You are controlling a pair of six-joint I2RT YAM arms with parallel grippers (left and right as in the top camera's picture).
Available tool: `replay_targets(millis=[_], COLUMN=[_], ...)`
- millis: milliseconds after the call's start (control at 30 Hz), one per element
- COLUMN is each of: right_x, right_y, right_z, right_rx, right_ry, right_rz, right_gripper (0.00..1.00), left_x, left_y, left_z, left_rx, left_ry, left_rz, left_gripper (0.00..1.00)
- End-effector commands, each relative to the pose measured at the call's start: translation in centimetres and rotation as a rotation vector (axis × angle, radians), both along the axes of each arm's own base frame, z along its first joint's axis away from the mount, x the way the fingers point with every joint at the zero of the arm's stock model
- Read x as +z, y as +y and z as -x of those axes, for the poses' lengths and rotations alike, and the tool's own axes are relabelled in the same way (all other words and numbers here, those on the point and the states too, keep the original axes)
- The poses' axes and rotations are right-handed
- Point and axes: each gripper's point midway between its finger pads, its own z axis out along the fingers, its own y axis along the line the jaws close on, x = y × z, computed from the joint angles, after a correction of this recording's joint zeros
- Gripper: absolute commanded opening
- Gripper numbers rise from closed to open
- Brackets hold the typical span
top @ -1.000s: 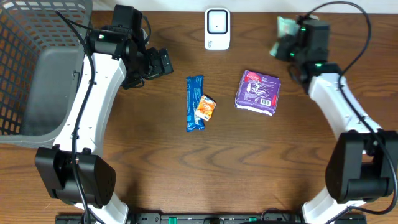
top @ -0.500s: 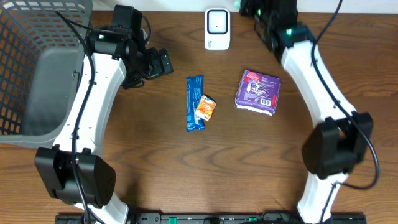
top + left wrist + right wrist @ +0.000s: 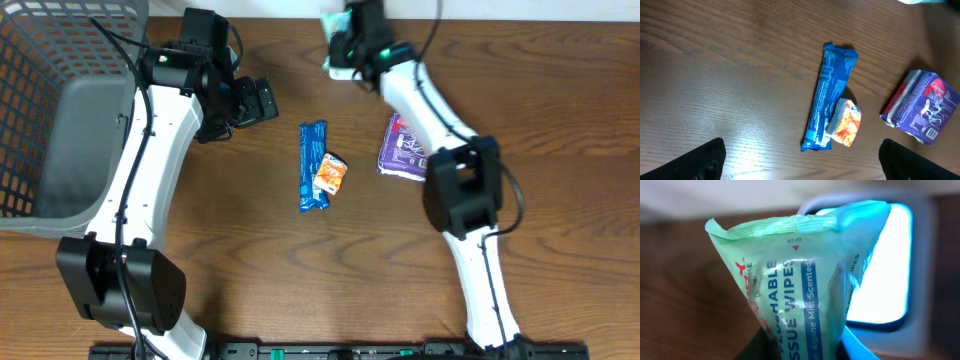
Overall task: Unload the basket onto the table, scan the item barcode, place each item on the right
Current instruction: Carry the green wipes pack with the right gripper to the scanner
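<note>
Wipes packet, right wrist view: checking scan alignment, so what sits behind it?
The scanner, its window glowing, stands behind the wipes packet; brown table shows beside it. The packet covers the scanner's left part.

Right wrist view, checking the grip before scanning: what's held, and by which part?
A green wipes pack, pinched at its lower end by the right tool.

- The left arm (image 3: 140, 150) rises from its base at the near left edge, runs toward the far side, then bends so its wrist points right.
- The left gripper (image 3: 258, 101) has its jaws spread wide and holds nothing.
- The right arm (image 3: 440, 110) stretches from its near right base to the far centre, with the elbow folded midway.
- The right gripper (image 3: 343, 48) is closed on the lower end of a green pack of flushable wipes (image 3: 800, 280).
</note>
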Motion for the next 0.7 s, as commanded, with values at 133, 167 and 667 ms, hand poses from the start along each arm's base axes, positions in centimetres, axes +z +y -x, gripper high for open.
replay_targets(millis=[133, 167, 667], right_x=[4.8, 4.8, 4.9], right_y=[-0.9, -1.2, -3.9], right_z=[-1.4, -1.5, -2.3], right_rx=[-0.052, -0.064, -0.142], right_ry=[-0.182, -0.188, -0.19], right_rz=[0.18, 0.19, 0.224], right_gripper=[0.01, 0.01, 0.01], left_x=[0.0, 0.0, 0.0], left_y=[0.4, 0.4, 0.4], left_z=[-0.1, -0.1, -0.1], left_rx=[-0.001, -0.001, -0.001], left_ry=[-0.005, -0.005, -0.005], left_rz=[-0.016, -0.016, -0.016], left_gripper=[0.98, 0.98, 0.98])
